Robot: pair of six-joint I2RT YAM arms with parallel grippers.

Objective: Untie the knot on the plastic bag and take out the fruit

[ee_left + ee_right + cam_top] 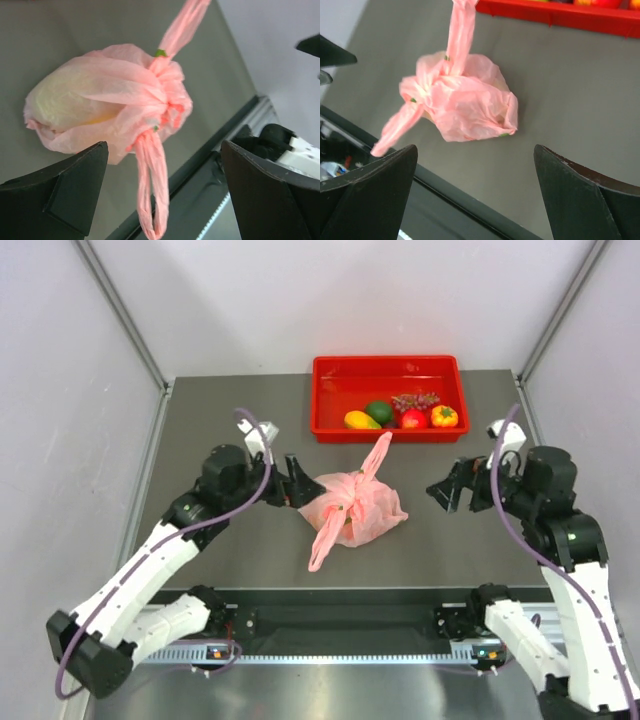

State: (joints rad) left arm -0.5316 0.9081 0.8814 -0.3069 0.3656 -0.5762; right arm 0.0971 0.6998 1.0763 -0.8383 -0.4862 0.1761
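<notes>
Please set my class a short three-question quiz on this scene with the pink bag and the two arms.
1. True or false: the bag is tied shut at its knot.
2. Where is the bag? A: lying on the table between the left end effector and the right end effector. B: gripped by the left one. C: lifted by both.
3. Fill in: both end effectors are ____ and hold nothing.

Key: 1 true. 2 A. 3 open.
</notes>
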